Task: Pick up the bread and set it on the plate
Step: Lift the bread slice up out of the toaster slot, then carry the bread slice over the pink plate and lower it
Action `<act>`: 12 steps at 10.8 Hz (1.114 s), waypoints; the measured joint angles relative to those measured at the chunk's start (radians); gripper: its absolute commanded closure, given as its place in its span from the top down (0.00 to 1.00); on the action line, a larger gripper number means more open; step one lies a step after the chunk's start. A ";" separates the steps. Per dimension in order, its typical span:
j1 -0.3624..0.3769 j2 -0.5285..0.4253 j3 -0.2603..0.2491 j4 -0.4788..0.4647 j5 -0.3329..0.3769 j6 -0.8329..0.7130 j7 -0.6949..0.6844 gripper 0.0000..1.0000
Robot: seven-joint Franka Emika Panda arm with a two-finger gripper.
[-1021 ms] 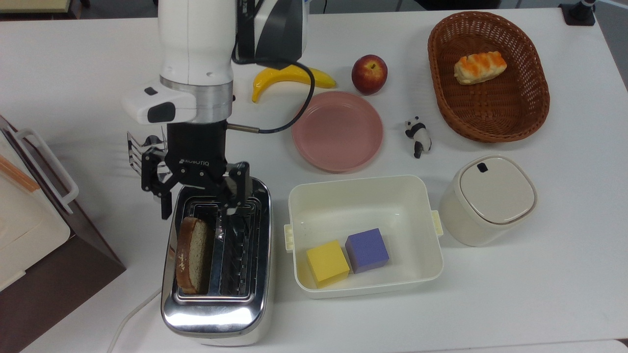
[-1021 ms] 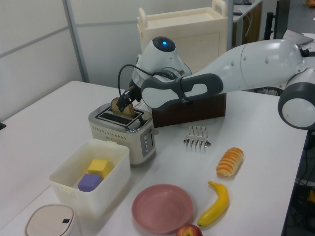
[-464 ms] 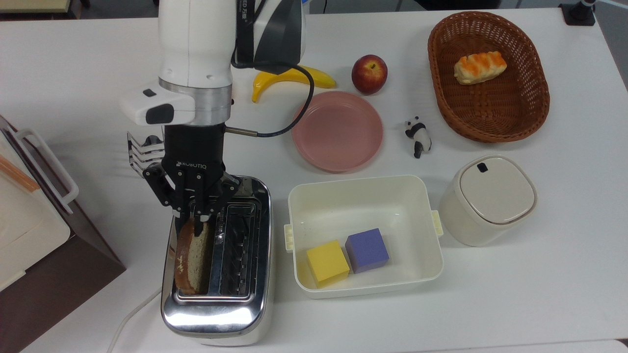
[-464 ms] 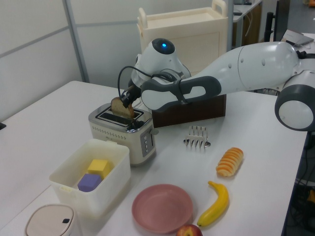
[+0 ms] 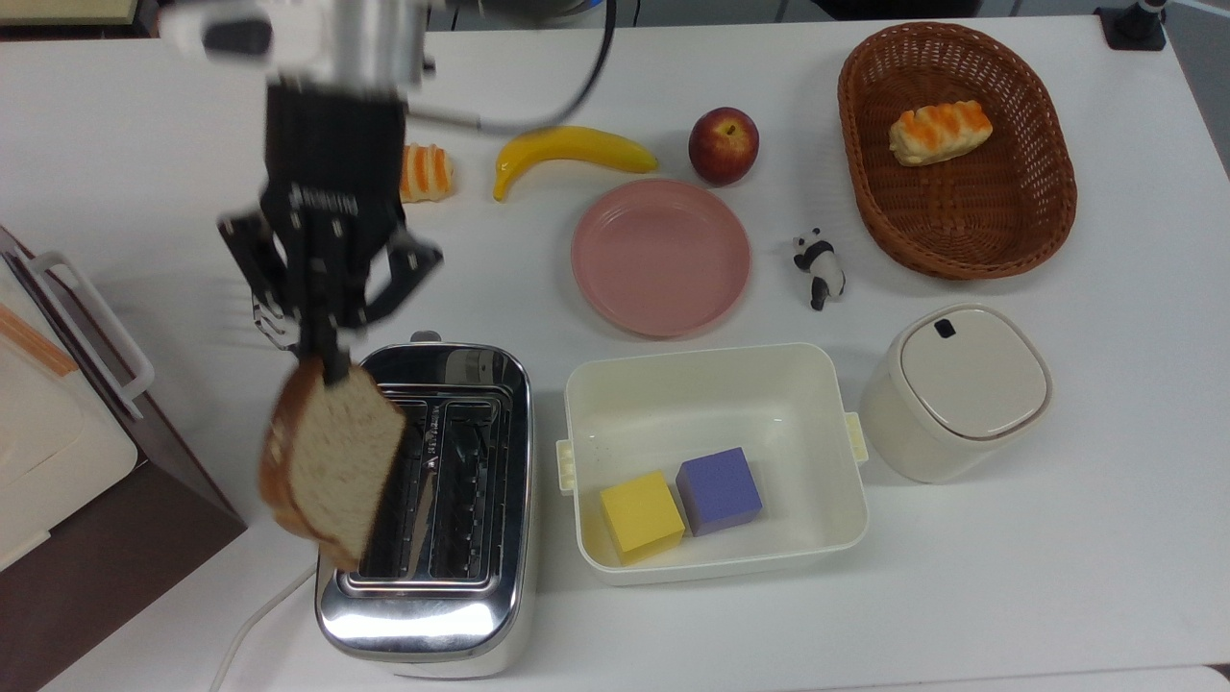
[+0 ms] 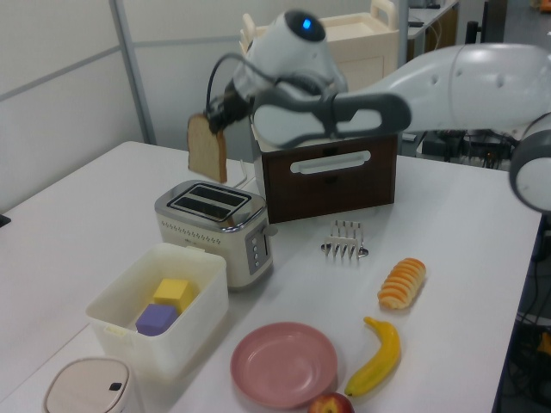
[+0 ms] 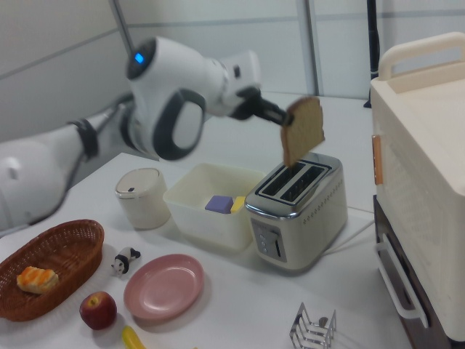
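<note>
- Looking down in the top view, the gripper [image 5: 332,360] hangs over the toaster [image 5: 428,505], its jaws pinched on the top edge of the bread [image 5: 332,466]. The slice dangles clear above the toaster's slot at the top view's left, touching nothing else. The plate [image 5: 660,257] lies bare, up and toward the top view's right of the toaster, beyond the near corner of the white tub [image 5: 716,461]. A banana [image 5: 572,152] and an apple [image 5: 723,144] sit just past the plate, farther from the toaster.
- Turning to the left view, the gripper [image 6: 215,118] holds the bread [image 6: 207,150] by its upper edge, the slice hanging roughly upright, well above the toaster [image 6: 217,231] and free of its slots. The plate [image 6: 284,364] sits nearer the camera than the toaster, toward the left view's right of the tub [image 6: 157,310], with nothing on it.
- Seen in the right view, the bread [image 7: 302,131] hangs from the gripper [image 7: 285,118] directly over the toaster [image 7: 296,211]. The plate [image 7: 163,286] rests on the table [image 7: 240,320] toward the right view's left of the toaster and closer to the camera.
- Judging the step: lifting out looks done, and carrying is in hand. The next move calls for travelling sideways from the toaster to above the plate, staying high enough to pass the tub's rim, then lowering and tilting the slice so that it lands flat inside the rim before release.
</note>
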 measured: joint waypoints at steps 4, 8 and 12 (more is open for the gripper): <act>0.021 -0.149 0.008 -0.009 0.085 -0.407 -0.038 0.00; 0.052 -0.172 -0.009 -0.020 0.335 -0.888 -0.251 0.00; 0.081 -0.134 -0.041 -0.126 0.516 -0.929 -0.253 0.00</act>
